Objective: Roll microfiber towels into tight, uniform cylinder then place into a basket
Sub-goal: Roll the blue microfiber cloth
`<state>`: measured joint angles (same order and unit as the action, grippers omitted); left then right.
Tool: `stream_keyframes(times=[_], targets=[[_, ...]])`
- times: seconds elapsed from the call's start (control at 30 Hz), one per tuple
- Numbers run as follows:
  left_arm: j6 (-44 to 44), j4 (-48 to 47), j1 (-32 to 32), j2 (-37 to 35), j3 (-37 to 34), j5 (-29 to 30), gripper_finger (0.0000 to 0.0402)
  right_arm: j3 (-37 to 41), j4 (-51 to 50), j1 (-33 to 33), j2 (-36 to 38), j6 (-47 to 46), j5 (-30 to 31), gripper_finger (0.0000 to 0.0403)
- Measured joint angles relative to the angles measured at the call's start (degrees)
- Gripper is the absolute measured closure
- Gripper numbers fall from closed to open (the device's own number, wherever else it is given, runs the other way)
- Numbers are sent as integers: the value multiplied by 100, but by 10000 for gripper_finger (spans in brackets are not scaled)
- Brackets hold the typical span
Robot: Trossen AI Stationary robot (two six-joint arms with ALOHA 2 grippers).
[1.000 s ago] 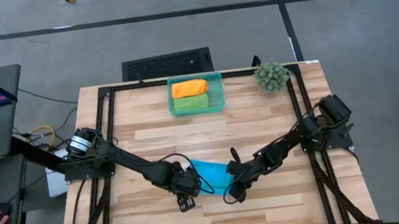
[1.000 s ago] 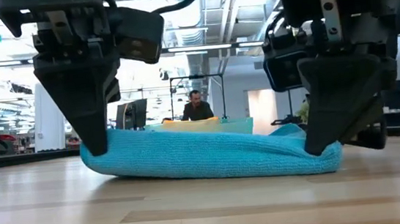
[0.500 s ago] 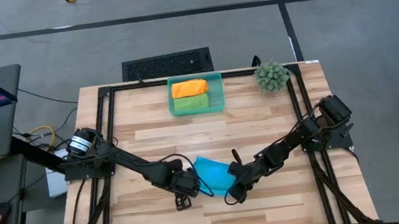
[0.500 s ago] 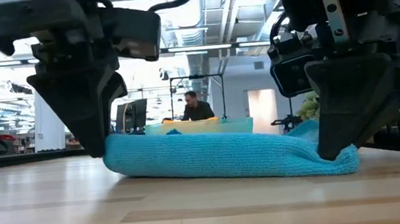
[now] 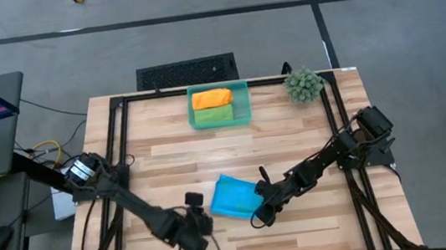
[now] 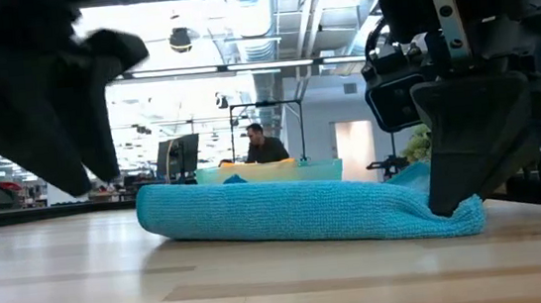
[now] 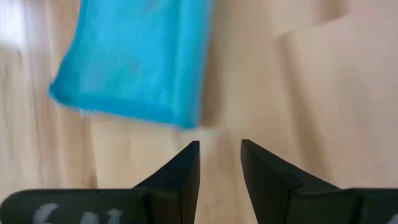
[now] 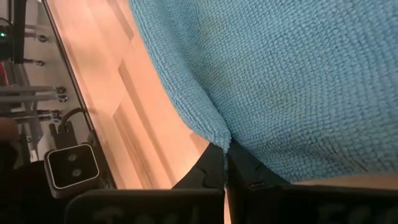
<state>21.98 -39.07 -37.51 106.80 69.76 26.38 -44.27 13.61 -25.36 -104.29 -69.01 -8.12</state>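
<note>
Blue towel (image 5: 231, 196) pinched by right fingers (image 8: 214, 171).

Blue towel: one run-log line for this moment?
blue towel: folded, on table | left pincer: open, clear | right pincer: shut on towel edge

Nubbly blue microfiber towel (image 6: 306, 213) lies on smooth, pale wood-plank table (image 5: 292, 138); translucent plastic basket (image 5: 244, 106).

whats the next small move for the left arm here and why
Probably bring the left gripper back to the free end of the blue towel. It sits open and off the cloth near the table's front edge, while the right gripper stays shut on the other end. The towel lies folded flat, not a tight cylinder, so it isn't ready for the basket.
</note>
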Motion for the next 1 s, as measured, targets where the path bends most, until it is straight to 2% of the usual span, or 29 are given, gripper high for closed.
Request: stream_keyframes(times=[0.1, 0.23, 0.4, 0.57, 0.7, 0.9, 1.0], targets=[[-312, 543, -222, 0, 4, 143, 292, -2, 0, 0, -2, 0, -48, 390], [-886, 1395, -202, 162, 20, -31, 292, -2, 4, 0, -2, -1, -61, 390], [-987, 1405, 137, 391, 8, -238, 292, -4, 8, 0, -2, 0, -67, 390], [-986, 1413, 309, 396, -88, 99, 292, -9, 4, -7, -2, 12, -79, 390], [-1056, 1527, 473, 396, -158, -166, 292, -11, -26, -11, -2, 38, -83, 390], [-1114, 1579, 683, 393, -188, -59, 292, -13, -55, -11, -2, 44, -90, 390], [-1179, 1570, 845, 393, -188, -192, 292, -13, -61, -11, -2, 44, -103, 390]])
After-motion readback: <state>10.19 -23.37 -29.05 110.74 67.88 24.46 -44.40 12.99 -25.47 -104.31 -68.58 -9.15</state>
